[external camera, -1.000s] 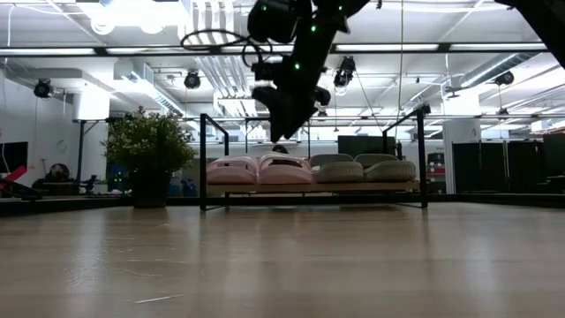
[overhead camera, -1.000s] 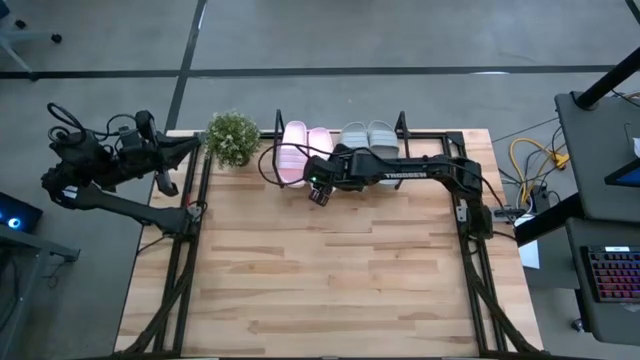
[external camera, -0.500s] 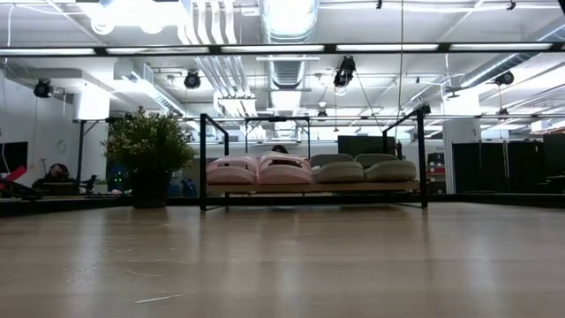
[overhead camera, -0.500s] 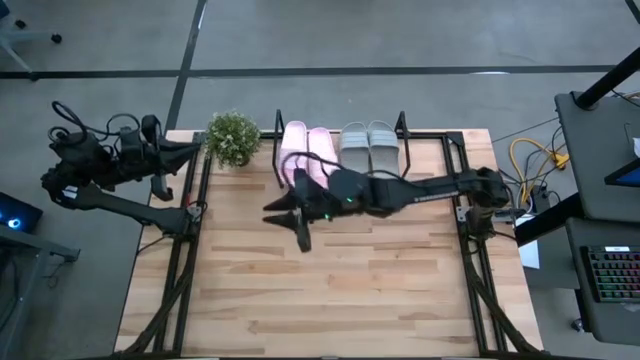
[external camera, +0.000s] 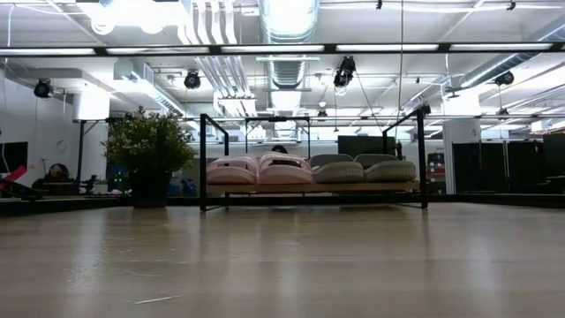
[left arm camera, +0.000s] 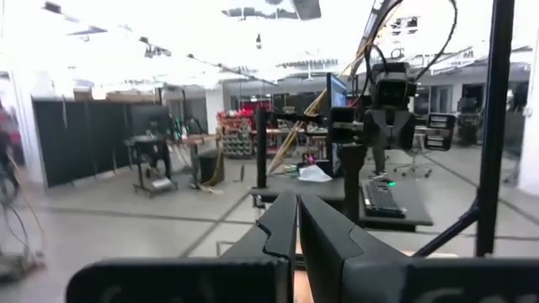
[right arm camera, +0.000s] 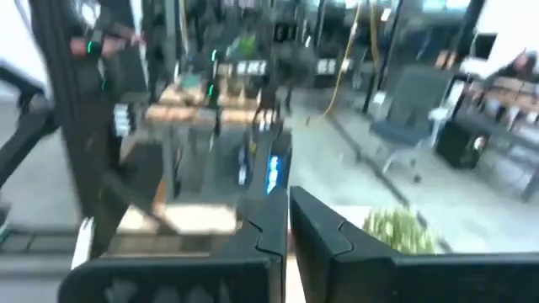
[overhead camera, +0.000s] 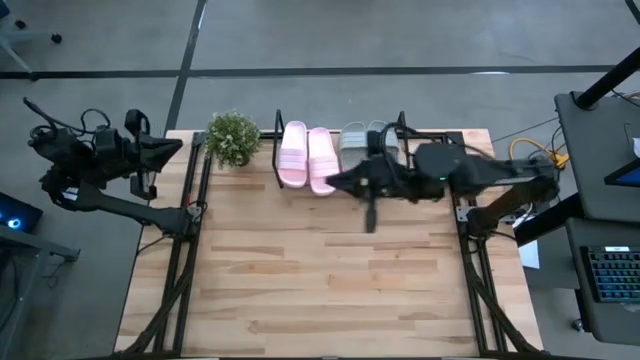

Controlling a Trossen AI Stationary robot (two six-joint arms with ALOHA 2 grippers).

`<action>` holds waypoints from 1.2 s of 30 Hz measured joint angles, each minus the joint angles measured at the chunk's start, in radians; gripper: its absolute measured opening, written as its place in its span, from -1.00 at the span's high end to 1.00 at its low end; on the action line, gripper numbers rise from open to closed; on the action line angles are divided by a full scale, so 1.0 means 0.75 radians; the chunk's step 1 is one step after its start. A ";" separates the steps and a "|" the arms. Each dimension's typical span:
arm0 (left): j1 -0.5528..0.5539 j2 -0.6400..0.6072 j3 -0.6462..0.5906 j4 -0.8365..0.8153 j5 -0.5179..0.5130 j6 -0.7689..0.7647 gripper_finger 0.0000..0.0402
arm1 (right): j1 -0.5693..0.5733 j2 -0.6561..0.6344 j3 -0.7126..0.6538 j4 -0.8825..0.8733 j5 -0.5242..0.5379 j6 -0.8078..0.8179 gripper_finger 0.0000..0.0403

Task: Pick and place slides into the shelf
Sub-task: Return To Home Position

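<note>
Two pale pink slides and two grey slides lie side by side, soles down, on the wooden base of the black wire shelf at the table's far edge. The low view shows the whole row, pink at the left and grey at the right. My right gripper hangs shut and empty above the shelf's near side, its arm partly covering the grey slides; its fingers are together. My left gripper waits shut beyond the table's far left corner.
A small green potted plant stands at the far edge just left of the shelf. Black frame bars run along the table's left and right sides. Bare wooden tabletop stretches from the shelf to the near edge.
My right gripper has left the pink slides, risen out of the low view, swung toward the near edge and then back toward the table's right, and has shut with nothing in it. All the slides stay where they were. My left arm has drawn back a little to the left.
</note>
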State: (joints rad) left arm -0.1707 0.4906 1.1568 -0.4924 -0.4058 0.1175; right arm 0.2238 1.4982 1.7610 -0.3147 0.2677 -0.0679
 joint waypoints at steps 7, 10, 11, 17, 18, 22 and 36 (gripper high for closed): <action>0.001 -0.076 -0.005 0.005 0.001 0.062 0.99 | 0.028 -0.316 -0.198 -0.212 -0.005 0.024 0.96; 0.001 -0.126 -0.019 0.007 0.001 0.062 0.99 | 0.025 -0.498 -0.405 -0.158 -0.002 0.034 0.96; 0.001 -0.142 -0.027 0.009 0.001 0.062 0.99 | 0.017 -0.556 -0.482 -0.132 -0.002 0.046 0.96; 0.001 -0.244 -0.133 0.006 0.002 0.009 0.99 | -0.038 -0.915 -0.919 0.032 -0.011 0.079 0.96; 0.001 -0.257 -0.153 0.008 0.002 -0.024 0.99 | -0.043 -0.978 -0.987 0.062 -0.007 0.072 0.96; 0.001 -0.315 -0.277 0.018 -0.026 -0.088 0.99 | -0.057 -1.215 -1.237 0.156 -0.010 0.060 0.96; 0.001 -0.459 -0.719 0.223 -0.024 -0.103 0.99 | -0.095 -1.455 -1.656 0.402 0.133 0.075 0.96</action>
State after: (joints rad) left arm -0.1703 0.1466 0.6178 -0.3255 -0.4235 0.0406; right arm 0.1527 0.4072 0.5193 -0.0130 0.3674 -0.0116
